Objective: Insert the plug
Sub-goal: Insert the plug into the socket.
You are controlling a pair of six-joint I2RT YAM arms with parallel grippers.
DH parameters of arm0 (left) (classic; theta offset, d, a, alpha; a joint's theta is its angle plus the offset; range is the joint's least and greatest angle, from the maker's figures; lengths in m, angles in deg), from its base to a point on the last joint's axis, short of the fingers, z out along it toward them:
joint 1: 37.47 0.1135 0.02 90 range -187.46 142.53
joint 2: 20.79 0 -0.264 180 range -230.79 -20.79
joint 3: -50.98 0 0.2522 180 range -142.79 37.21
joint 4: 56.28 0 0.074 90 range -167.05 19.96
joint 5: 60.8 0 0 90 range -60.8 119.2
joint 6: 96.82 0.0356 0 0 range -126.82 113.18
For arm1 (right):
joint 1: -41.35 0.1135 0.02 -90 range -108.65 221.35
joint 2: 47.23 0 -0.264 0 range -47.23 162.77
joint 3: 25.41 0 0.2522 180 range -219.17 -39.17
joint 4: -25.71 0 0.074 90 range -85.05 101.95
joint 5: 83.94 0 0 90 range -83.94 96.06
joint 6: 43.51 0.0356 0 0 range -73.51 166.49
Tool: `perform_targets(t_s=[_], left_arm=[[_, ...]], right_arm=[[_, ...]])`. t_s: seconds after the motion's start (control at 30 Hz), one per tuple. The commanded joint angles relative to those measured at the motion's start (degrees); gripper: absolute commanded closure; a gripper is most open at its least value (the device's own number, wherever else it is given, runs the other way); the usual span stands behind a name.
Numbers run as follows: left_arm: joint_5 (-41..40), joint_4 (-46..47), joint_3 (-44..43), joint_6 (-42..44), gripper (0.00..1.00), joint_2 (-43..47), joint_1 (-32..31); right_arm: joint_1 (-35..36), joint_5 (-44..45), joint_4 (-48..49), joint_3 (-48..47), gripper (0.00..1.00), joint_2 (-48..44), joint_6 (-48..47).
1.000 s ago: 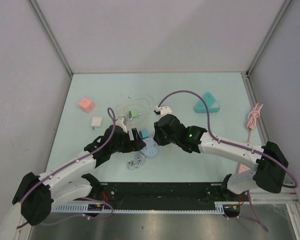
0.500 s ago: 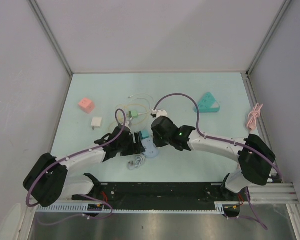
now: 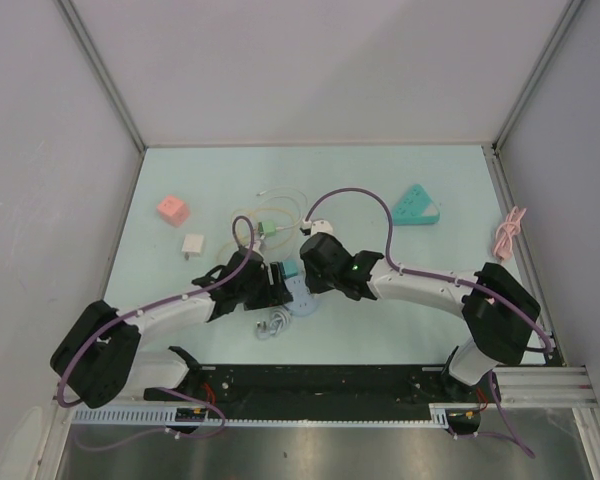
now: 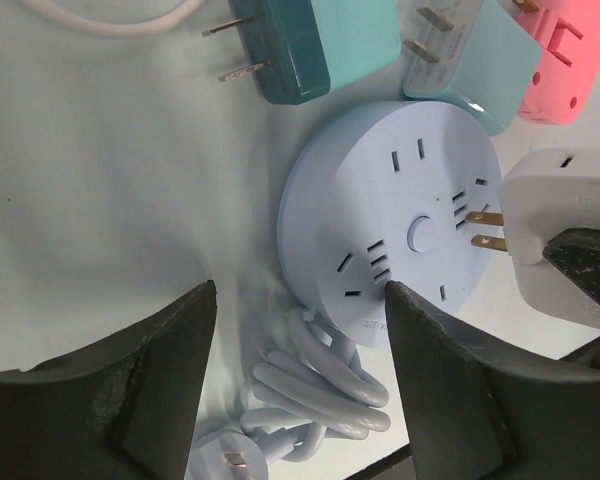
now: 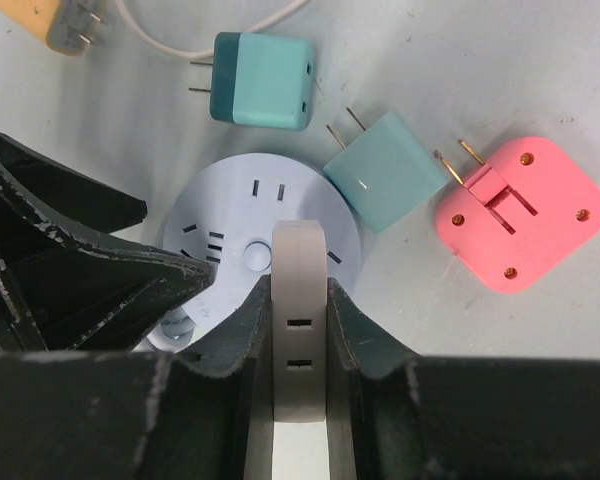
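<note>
Soft, even light is falling from overhead, making the pale green table (image 3: 180, 190) bright and leaving only faint shadows beneath the arms (image 3: 430, 288). The overhead view is looking sharp, its walls (image 3: 40, 150) leaning outward towards the edges. In the wrist views the round socket (image 4: 390, 210) and white plug (image 5: 298, 320) are appearing crisp, while the dark fingers (image 4: 100, 400) nearest the lens are blurring slightly.

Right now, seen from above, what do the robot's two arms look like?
Both the left arm and right arm have white links with bulky black joint housings. A purple cable runs along each. A small green light glows near the right wrist. The fingers are black, wedge-shaped and scuffed.
</note>
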Motion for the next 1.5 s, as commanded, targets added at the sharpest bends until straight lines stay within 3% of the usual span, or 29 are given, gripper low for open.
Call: perform_targets(t_s=[0.0,0.53,1.47], left_arm=[[-0.5,-0.8,-1.7,-0.9,0.27,-1.0,-0.5],[-2.4,-3.1,-3.5,-0.8,0.24,-2.3,-1.9],[-7.2,-10.8,-7.1,-1.5,0.06,-4.9,-3.3]], right_arm=[[-0.1,2.5,3.2,-2.4,1.0,0.5,0.6],[0.0,2.2,2.5,-2.4,1.0,2.3,0.8],[2.1,1.2,-1.7,-4.1,1.0,6.5,-2.7]])
